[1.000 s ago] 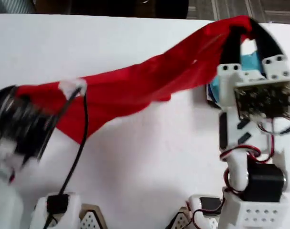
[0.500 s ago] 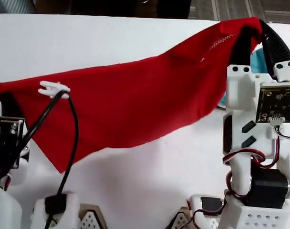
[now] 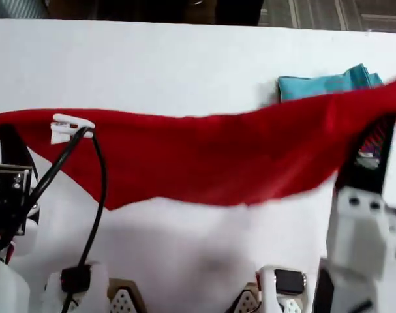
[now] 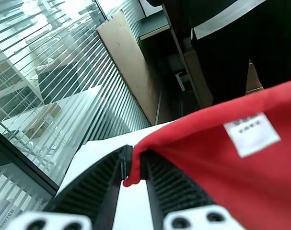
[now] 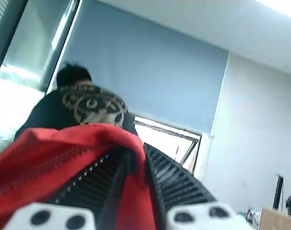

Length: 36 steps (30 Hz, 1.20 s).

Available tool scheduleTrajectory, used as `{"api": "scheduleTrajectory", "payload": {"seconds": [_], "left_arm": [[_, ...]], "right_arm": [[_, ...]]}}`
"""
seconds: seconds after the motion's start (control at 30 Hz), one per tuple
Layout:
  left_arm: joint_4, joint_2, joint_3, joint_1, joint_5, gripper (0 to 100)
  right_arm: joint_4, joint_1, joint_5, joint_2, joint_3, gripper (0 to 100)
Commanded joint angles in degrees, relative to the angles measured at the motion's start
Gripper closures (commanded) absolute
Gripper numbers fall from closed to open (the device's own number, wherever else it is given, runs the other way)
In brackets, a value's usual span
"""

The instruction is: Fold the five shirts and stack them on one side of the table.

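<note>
Now: red shirt strung between both arms, long axis left to right

- Red shirt (image 3: 204, 160) is held off the table (image 3: 152, 59) as one stretched band. Its upper edge is taut and nearly level, and the loose body sags toward the near side, deepest left of centre.
- Left gripper (image 4: 134, 160): fingers pressed together on a corner of the red cloth at the band's left end. A white sewn label (image 4: 250, 134) faces the wrist camera.
- Right gripper (image 5: 137, 158): fingers pinching a bunched fold of the same cloth, which drapes over the tips, at the far-right end.
- Each arm has its own end, so neither has to reach across.
- Folded teal shirt (image 3: 321, 86) lies on the far right of the table, just beyond the band and nearer the right arm. I take it as the start of the stack.
- Judgement: the coming move is to lay the shirt flat. It depends on keeping the left-right axis taut and lowering both ends evenly, with the sagging near edge touching down first and clear of the teal shirt.
</note>
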Motion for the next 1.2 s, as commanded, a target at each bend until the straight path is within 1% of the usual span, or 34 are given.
{"api": "scheduleTrajectory", "payload": {"seconds": [0.0,0.27,0.37,0.47,0.67,0.87,1.07,1.17], "left_arm": [[-1.49,-0.09,-1.36,-0.70,0.70,97],[-1.41,-4.22,-0.92,-0.97,0.70,97],[-1.14,-3.78,-0.48,-0.97,0.70,97],[-3.08,-1.41,2.77,-0.97,0.62,97],[-10.11,5.19,14.29,-0.97,0.35,97],[-21.71,13.10,22.73,-0.97,0.35,97],[-30.77,25.58,22.81,-0.70,0.35,97],[-32.62,32.70,19.56,-0.70,0.35,97]], "right_arm": [[0.75,0.57,3.16,-1.27,-1.67,98.1],[2.59,0.31,3.60,-4.09,-1.67,98.1],[2.42,0.22,3.52,-2.33,-0.26,98.1],[2.24,0.22,3.52,0.66,2.37,98.1],[-1.36,0.13,3.52,7.78,11.60,98.1],[-11.38,0.13,3.96,13.05,23.12,98.1],[-20.88,-1.80,3.96,23.34,26.73,98.1],[-26.07,-3.91,4.04,30.29,25.67,98.1]]}}
